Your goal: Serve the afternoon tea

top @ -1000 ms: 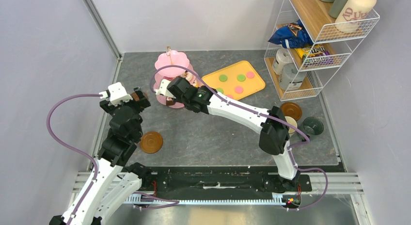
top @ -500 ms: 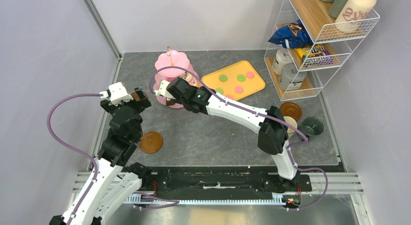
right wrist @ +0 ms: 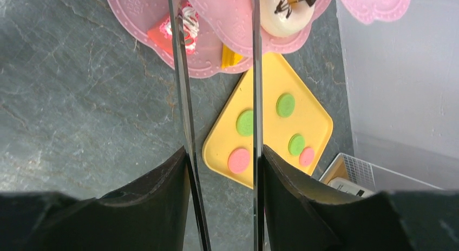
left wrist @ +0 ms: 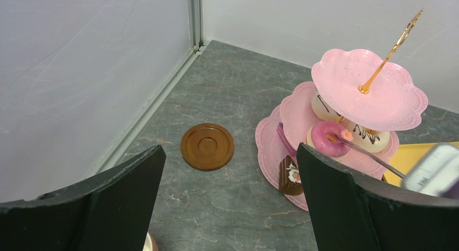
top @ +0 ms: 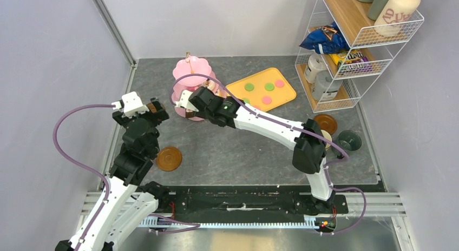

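Note:
The pink three-tier stand [top: 190, 68] stands at the back of the table. A pink donut [left wrist: 330, 140] and a white chocolate-striped donut [right wrist: 287, 13] lie on its middle tier. On the bottom tier sit a chocolate cake wedge [left wrist: 290, 176] and a red one [right wrist: 176, 32]. My right gripper [top: 201, 99] is beside the stand, half open, holding metal tongs [right wrist: 181, 99]. Their two arms stand apart and their tip reaches the pink donut. My left gripper [left wrist: 228, 153] hangs wide open and empty above a brown saucer [left wrist: 207, 146].
A yellow tray [top: 284, 93] right of the stand holds green and pink macarons [right wrist: 285, 105]. Another saucer [top: 169, 158] lies near the left arm. A third saucer [top: 325, 123], a cream mug [top: 325, 138] and a dark green mug [top: 348, 140] are at the right. A wire shelf [top: 352, 45] stands at the back right.
The right gripper's jaws have widened, letting the tongs' arms spread apart. The right arm has shifted slightly. The left arm has not moved.

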Available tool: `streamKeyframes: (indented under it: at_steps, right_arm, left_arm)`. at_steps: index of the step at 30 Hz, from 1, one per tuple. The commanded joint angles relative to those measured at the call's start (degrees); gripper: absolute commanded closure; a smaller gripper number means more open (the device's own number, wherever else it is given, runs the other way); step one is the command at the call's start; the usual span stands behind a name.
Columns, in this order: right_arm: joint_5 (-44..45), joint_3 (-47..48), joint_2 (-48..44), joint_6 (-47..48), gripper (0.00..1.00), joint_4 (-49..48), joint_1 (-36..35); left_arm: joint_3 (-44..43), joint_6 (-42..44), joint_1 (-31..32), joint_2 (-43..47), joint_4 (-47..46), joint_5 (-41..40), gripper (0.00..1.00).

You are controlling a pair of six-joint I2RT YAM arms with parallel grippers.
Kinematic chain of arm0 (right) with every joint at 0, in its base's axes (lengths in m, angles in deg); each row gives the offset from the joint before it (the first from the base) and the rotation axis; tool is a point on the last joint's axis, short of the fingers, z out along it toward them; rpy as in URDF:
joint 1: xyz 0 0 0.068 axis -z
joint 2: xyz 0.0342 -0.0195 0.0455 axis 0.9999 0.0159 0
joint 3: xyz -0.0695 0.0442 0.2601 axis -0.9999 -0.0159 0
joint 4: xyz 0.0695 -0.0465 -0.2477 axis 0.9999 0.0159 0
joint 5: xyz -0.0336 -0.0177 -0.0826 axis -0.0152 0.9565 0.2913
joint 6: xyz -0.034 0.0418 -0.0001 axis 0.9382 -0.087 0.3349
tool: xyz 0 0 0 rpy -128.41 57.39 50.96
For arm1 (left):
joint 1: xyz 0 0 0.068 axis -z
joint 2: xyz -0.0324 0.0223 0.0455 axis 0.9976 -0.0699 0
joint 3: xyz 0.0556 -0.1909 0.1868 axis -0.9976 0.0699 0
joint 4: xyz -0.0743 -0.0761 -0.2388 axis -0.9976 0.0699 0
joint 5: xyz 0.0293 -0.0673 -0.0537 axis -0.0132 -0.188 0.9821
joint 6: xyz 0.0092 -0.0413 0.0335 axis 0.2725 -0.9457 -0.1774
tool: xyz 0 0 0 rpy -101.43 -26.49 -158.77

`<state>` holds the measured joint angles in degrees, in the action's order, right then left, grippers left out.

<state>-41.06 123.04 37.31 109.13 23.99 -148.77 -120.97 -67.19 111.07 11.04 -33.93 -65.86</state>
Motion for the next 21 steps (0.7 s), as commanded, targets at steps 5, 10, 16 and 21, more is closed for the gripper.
streamKeyframes:
  at_steps: [5,10,16,21]
  right_arm:
    - [-4.04,-5.65,-12.92,-4.54,0.46,2.05,-0.35]
    - [-5.15,-10.99,-19.42,-7.61,0.47,3.36,-0.20]
    - [-3.52,-16.85,-25.36,-13.14,0.47,7.24,2.22]
    - [-4.05,-21.37,-29.47,-18.75,0.47,10.26,7.09]
  left_arm:
    - [0.15,-1.89,-0.34,-0.05,-2.58,0.14,0.00]
    - [0.15,-1.88,-0.33,-0.07,-2.59,0.32,0.00]
    - [0.13,-1.90,-0.38,0.05,-2.49,0.80,0.00]
    - [0.15,-1.90,-0.33,0.04,-2.49,1.24,0.00]
